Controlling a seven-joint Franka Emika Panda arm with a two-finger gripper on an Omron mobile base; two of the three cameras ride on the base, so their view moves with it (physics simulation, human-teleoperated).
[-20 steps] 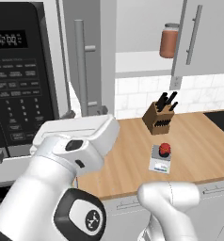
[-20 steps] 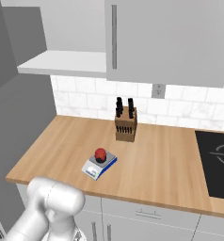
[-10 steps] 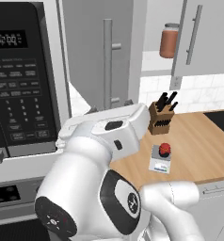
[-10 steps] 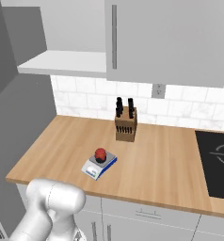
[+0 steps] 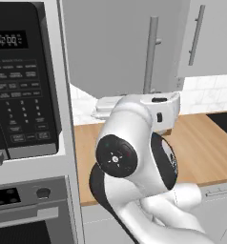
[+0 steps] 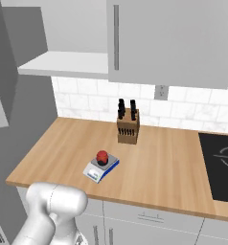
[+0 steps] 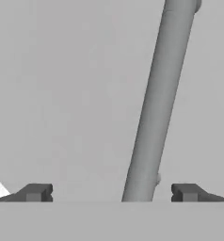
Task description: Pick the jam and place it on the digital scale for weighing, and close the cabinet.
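On top of the digital scale (image 6: 101,169), in the right base view, sits the jam (image 6: 102,157), a small red jar resting upright on the grey platform. The scale stands on the wooden surface (image 6: 164,165), toward its front left part, with its white display panel facing the front edge. Behind it and a little to the right, near the white tiled wall, stands a wooden knife block (image 6: 127,126) with dark handles projecting from its top; block and scale are apart. A black cooktop (image 6: 220,165) is set into the surface at the far right, well apart from the scale. Above, the cabinet (image 6: 168,40) shows one closed slab door with a vertical bar handle, and to its left an exposed white shelf (image 6: 63,64) marks the open compartment. In the left base view the open cabinet door (image 5: 115,45) stands swung out in front of the camera, its long handle (image 5: 151,55) upright, with the arm's white and dark bulk below it and a black microwave (image 5: 22,78) at the left. In the hand view the gripper (image 7: 111,193) faces the flat grey door close up, the jaws spread wide and holding nothing, the bar handle (image 7: 158,101) passing tilted between the two tips; whether either tip touches it cannot be told.
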